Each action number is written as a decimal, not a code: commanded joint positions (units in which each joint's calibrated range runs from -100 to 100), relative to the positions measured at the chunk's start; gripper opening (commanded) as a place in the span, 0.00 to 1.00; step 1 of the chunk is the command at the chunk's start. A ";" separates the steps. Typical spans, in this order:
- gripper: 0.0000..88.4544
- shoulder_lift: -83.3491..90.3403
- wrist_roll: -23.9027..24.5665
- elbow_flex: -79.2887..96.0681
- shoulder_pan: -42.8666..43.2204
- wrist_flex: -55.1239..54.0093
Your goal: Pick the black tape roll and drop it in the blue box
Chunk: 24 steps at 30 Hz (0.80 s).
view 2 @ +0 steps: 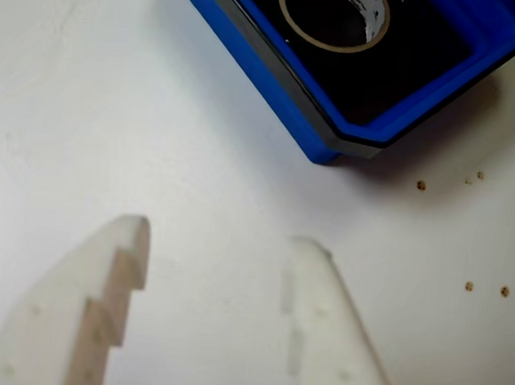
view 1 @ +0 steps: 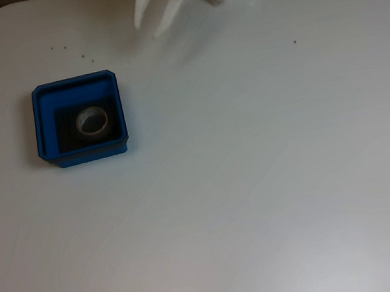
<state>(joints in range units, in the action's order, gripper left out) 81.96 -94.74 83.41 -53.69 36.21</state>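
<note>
Your pincer [view 1: 153,27] hangs at the top edge of the overhead view, its two white fingers [view 1: 141,8] spread apart with nothing between them, tips pointing down toward the white tabletop [view 1: 272,179]. In the view that rides on the arm, you see the same two fingers [view 2: 97,305] from behind: a stepped, notched one on the left and a smoother one on the right, with bare tabletop showing in the gap.

The black tape roll [view 1: 93,122] lies flat on the dark floor of the blue box [view 1: 46,130], inside its walls, roughly in the middle. From the arm's view, the roll [view 2: 334,20] shows its whitish inner core with some print on it, and the box's [view 2: 275,78] clipped corner points toward your pincer.

The box sits on the left part of the tabletop in the overhead view, well apart from the pincer, which is up and to the right of it. A few small dark specks [view 2: 469,286] lie scattered on the tabletop near the box's corner.
</note>
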 commanded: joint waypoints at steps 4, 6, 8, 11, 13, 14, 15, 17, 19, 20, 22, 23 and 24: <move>0.15 13.94 -0.18 13.09 0.39 -1.39; 0.15 16.45 -0.18 16.32 1.07 -1.39; 0.15 16.78 -0.18 16.59 1.66 -1.39; 0.15 16.78 -0.18 16.59 2.73 -1.39; 0.15 16.78 -0.18 16.59 5.66 -1.39; 0.15 16.78 -0.18 16.59 7.81 -1.39; 0.15 16.78 -0.18 16.59 10.55 -1.39; 0.15 16.78 -0.18 16.59 16.71 -1.39; 0.15 16.78 -0.18 16.59 22.76 -1.39; 0.15 16.78 -0.18 16.59 25.79 -1.39; 0.15 16.78 -0.18 16.59 31.56 -1.31; 0.15 16.78 -0.18 16.59 34.10 -1.31; 0.15 16.78 -0.18 16.59 36.64 -1.31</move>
<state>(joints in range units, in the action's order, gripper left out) 97.88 -94.74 99.10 -23.80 36.21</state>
